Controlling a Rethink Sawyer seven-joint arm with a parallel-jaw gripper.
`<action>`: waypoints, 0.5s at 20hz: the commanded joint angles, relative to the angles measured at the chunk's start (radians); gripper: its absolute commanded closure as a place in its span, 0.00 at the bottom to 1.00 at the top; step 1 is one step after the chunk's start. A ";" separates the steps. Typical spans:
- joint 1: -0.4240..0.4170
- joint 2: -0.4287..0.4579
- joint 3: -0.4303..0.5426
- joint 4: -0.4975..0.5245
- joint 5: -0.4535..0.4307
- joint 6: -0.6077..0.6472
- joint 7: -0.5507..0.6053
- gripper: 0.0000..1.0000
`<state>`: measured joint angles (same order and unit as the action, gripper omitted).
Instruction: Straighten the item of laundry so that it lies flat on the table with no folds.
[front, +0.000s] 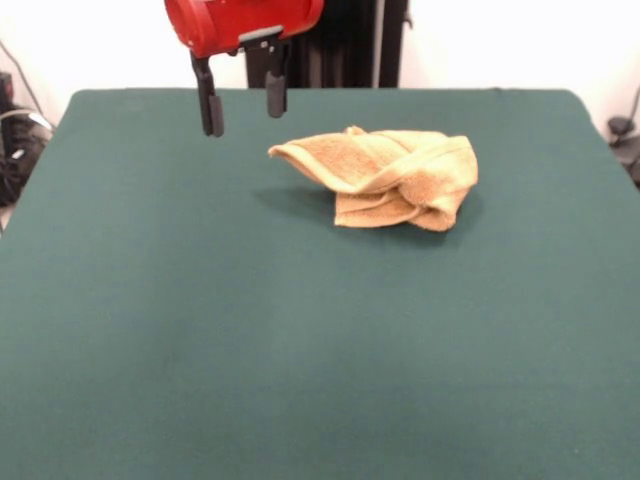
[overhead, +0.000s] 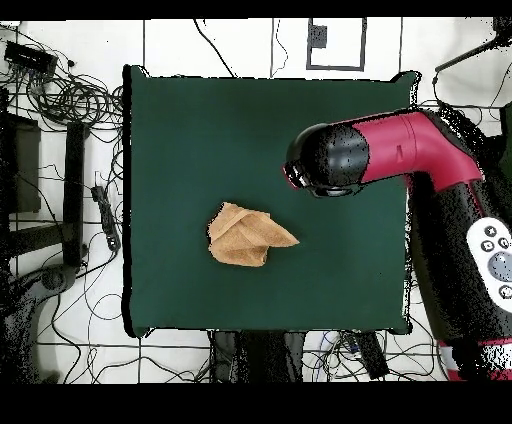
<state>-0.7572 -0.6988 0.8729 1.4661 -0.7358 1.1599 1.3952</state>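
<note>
I'm hovering my gripper (front: 241, 103) with fingers spread, holding nothing, above the table (front: 200, 330) beside the towel (front: 385, 178). It's lying crumpled mid-table, soft mustard terry, folded over itself into a wedge. Risk I'm seeing: pinching several layers together, dragging the bundle instead of unfolding it.

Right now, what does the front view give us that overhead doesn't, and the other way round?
Front only: the hand with its two dark fingers apart, hanging above the table with nothing between them, off to one side of the hand towel; also the towel's height, bunched with layered folds. Overhead only: the arm's red and black body hides the hand; it shows the towel's outline, one corner pointing toward the arm's side, and cables on the floor. Both: one crumpled towel on the green table, not flat, not held.
</note>
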 joint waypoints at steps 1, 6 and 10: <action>0.028 0.070 -0.017 0.056 -0.038 -0.039 -0.224 0.00; 0.037 0.074 -0.018 0.047 -0.039 -0.037 -0.217 0.00; 0.038 0.082 -0.020 0.051 -0.047 -0.049 -0.206 0.00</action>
<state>-0.7573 -0.6817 0.8723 1.4664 -0.7416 1.1601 1.3952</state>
